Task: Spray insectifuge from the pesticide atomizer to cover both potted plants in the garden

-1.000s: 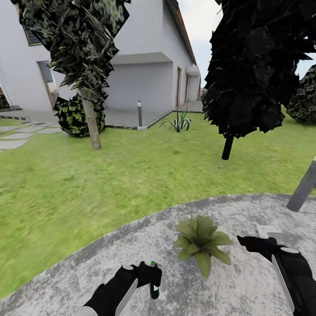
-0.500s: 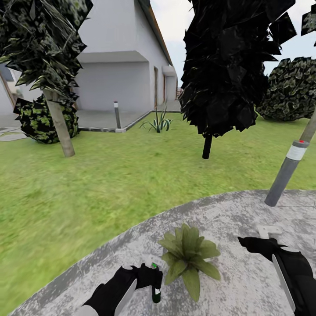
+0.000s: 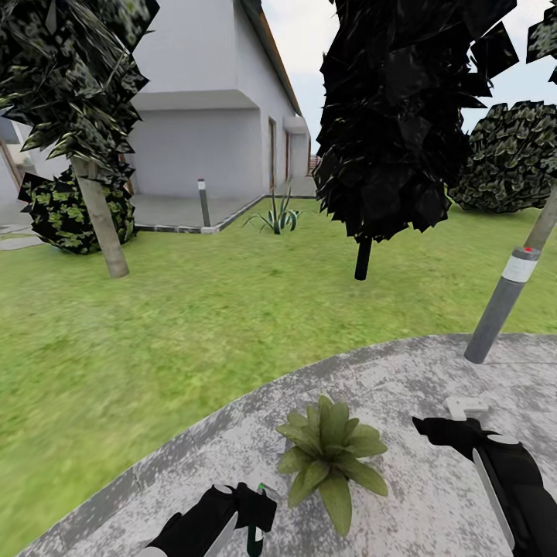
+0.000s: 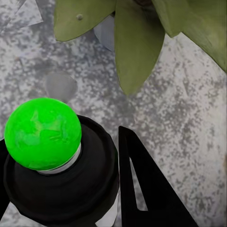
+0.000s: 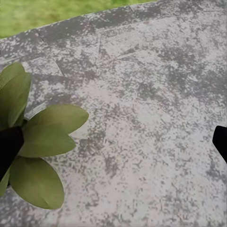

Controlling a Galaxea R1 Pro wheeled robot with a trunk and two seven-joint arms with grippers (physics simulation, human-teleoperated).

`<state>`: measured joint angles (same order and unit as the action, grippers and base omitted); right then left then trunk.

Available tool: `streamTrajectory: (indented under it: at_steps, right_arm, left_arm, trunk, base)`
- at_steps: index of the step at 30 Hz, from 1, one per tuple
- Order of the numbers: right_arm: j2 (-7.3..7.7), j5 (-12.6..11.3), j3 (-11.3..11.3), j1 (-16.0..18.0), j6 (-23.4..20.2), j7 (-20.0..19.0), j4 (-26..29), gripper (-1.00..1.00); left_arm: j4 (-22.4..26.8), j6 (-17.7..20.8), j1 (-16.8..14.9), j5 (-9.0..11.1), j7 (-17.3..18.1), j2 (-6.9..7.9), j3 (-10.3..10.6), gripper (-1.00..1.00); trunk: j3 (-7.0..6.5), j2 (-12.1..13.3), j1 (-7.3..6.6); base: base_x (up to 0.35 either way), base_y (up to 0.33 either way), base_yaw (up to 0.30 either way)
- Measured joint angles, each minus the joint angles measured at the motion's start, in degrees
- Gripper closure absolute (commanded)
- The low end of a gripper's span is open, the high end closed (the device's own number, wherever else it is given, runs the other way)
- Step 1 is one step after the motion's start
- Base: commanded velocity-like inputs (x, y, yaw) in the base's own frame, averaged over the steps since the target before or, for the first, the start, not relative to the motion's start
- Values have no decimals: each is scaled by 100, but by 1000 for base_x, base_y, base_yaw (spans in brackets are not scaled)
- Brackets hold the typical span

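One potted plant [image 3: 329,456], a low rosette of broad green leaves, stands on the grey paving in front of me. Its leaves [image 4: 137,47] and small grey pot [image 4: 106,33] lie just beyond the left gripper in the left wrist view. My left gripper [image 3: 251,514] is shut on the pesticide atomizer [image 4: 56,170], a dark bottle with a bright green top, held just left of the plant. My right gripper [image 3: 435,430] hovers open to the plant's right with nothing in it. In the right wrist view the plant [image 5: 40,142] sits beside one of its fingers.
A grey bollard lamp [image 3: 503,302] with a red top stands at the patio's right edge, another bollard lamp [image 3: 203,203] by the house. A dark tree [image 3: 387,116], a palm trunk [image 3: 97,216] and an agave [image 3: 275,219] stand on the lawn [image 3: 193,325]. A small white part shows on my right gripper.
The view swung right, so everything shifted left in the picture. My left gripper with the atomizer has dropped a little lower in view, close beside the plant.
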<state>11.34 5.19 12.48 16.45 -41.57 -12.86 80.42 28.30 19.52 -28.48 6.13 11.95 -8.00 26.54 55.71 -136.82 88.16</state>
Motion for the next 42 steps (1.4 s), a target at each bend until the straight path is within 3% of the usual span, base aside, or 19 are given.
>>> streamTrajectory:
  at_steps: [16,24,32,34,37,38,42]
  right_arm:
    - [0,0,0,0,0,1,0,-100]
    - [0,-1,0,-1,-7,-4,0,-100]
    - [0,-1,0,2,-7,1,0,-100]
    - [0,-1,-2,0,-3,-2,0,-100]
    - [0,-1,-31,1,0,-5,0,-100]
    - [0,-2,-63,0,0,-4,0,-100]
    - [0,0,-110,0,0,-1,0,-100]
  left_arm:
    - [0,-1,0,-8,0,-7,-7,100]
    - [46,55,0,18,-29,-67,-3,100]
    - [87,150,-13,73,-292,-94,-30,100]
    - [92,179,-23,396,-457,-96,-39,100]
    - [133,217,-90,1114,-1121,-94,-38,100]
    - [186,224,-98,1236,-1279,-94,-37,100]
    - [399,412,-105,1374,-1436,-92,-35,100]
  trunk:
    - [0,0,0]
    - [0,0,0]
    - [0,0,0]
    - [0,0,0]
    - [0,0,0]
    - [0,0,0]
    - [0,0,0]
  base:
    - [0,0,-6]
    - [0,0,-262]
    - [0,0,-289]
    - [0,0,-152]
    - [0,0,-31]
    - [0,0,-9]
    - [0,0,-2]
